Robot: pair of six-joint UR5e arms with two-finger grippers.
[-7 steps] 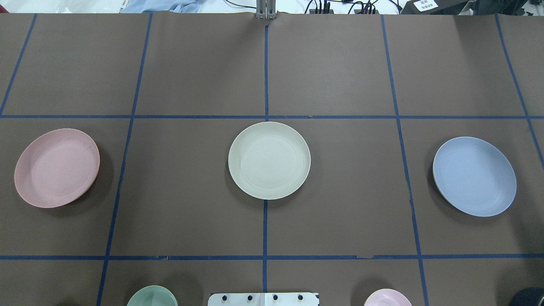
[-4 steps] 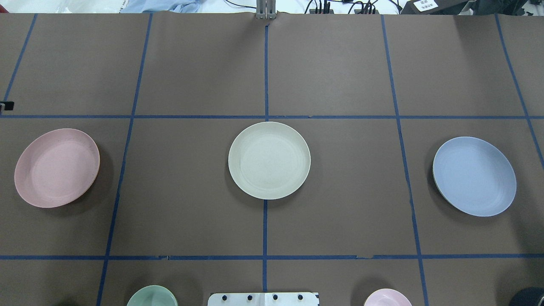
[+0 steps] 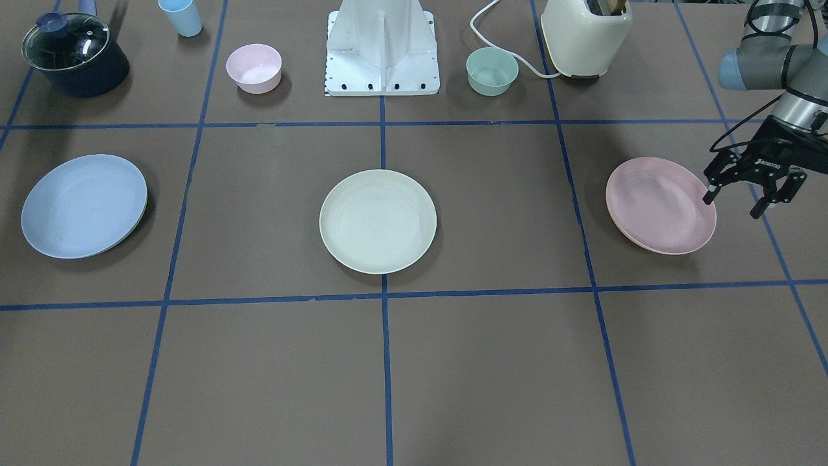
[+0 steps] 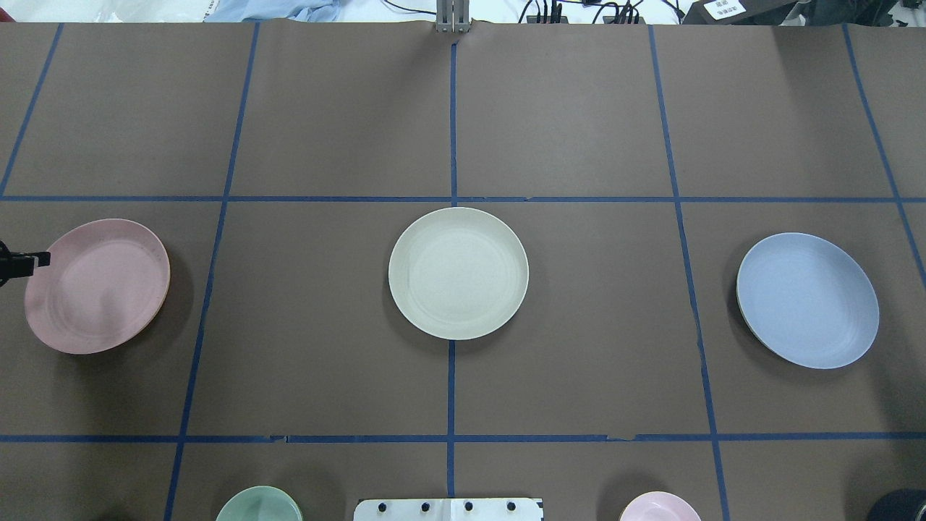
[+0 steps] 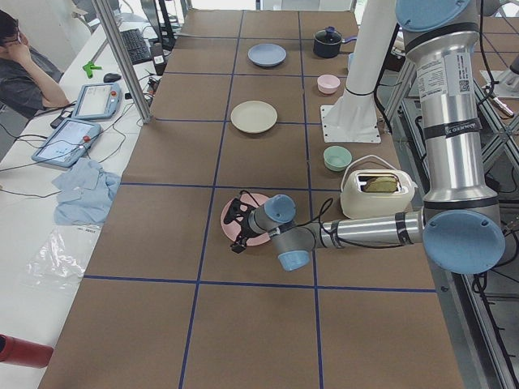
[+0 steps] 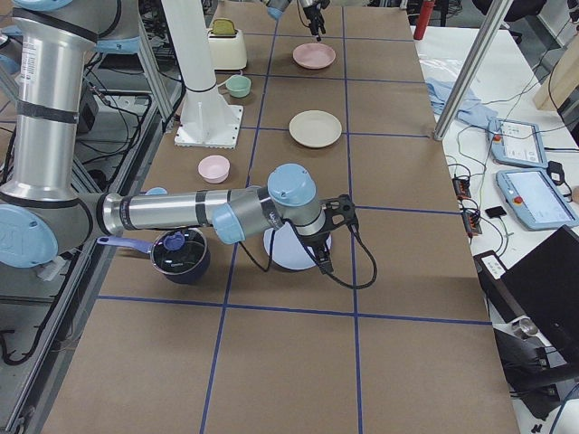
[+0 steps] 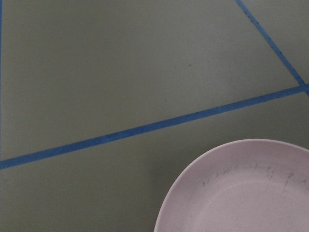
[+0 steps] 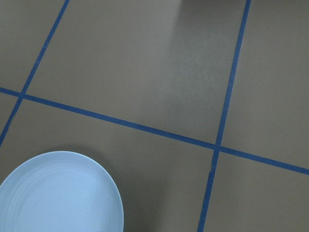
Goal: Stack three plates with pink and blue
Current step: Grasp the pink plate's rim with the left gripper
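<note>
Three plates lie apart in a row on the brown table: the pink (image 4: 98, 286), the cream-green (image 4: 458, 273) and the blue (image 4: 807, 300). My left gripper (image 3: 733, 204) is open and empty at the pink plate's (image 3: 660, 204) outer rim, one finger over the edge; its fingertip (image 4: 32, 259) shows at the overhead view's left edge. The left wrist view shows the pink plate's rim (image 7: 241, 193). My right gripper (image 6: 326, 256) hovers at the blue plate (image 6: 288, 251); it is open. The right wrist view shows the blue plate (image 8: 58, 193).
Along the robot's side stand a dark pot with a glass lid (image 3: 74, 55), a small blue cup (image 3: 181, 16), a pink bowl (image 3: 254, 67), the white robot base (image 3: 381, 52), a green bowl (image 3: 491, 70) and a cream toaster (image 3: 585, 35).
The left gripper's fingertip has come in at the overhead view's left edge and moved nearer along it, from the blue tape line to the pink plate's rim. The plates have not moved.
</note>
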